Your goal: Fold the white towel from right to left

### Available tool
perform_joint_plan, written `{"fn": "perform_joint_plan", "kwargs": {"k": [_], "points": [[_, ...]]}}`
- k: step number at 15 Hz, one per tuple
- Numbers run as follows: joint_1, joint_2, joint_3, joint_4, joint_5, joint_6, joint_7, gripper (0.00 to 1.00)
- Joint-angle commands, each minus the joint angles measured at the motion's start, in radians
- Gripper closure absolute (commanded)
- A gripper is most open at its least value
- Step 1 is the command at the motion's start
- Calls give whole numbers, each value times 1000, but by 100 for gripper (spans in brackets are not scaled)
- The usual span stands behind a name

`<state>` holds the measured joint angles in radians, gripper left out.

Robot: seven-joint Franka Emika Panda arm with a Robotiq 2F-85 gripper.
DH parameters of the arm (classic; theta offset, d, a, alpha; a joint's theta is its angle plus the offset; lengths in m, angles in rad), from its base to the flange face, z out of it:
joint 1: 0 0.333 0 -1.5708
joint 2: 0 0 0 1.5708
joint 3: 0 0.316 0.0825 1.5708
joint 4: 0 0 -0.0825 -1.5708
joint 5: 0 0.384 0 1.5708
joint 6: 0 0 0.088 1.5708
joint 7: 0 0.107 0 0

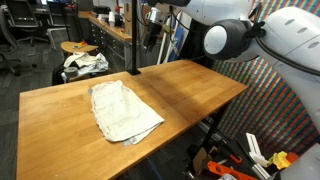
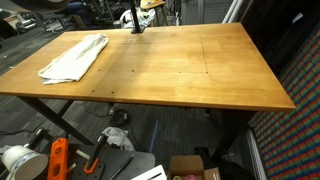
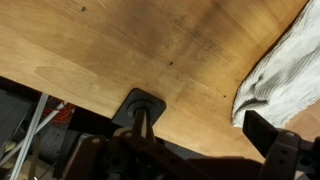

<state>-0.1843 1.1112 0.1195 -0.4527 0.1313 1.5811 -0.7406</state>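
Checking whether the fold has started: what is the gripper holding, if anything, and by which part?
Nothing is held. The gripper hangs empty above the table; the white towel lies untouched on it.

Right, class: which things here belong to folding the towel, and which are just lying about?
For the job: towel, table.
Lying about: stool, pole, bucket, box, orange tool.
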Motion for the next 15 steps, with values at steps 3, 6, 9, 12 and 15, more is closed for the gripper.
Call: {"fn": "perform_joint_plan", "kwargs": {"k": [3, 6, 9, 12, 15], "points": [[25, -4, -16, 5, -25, 17, 64, 0], [21, 12, -10, 17, -26, 4, 48, 0], [28, 15, -13, 17, -34, -1, 48, 0], [28, 16, -15, 17, -35, -2, 48, 0], [28, 16, -15, 17, -35, -3, 48, 0]]}}
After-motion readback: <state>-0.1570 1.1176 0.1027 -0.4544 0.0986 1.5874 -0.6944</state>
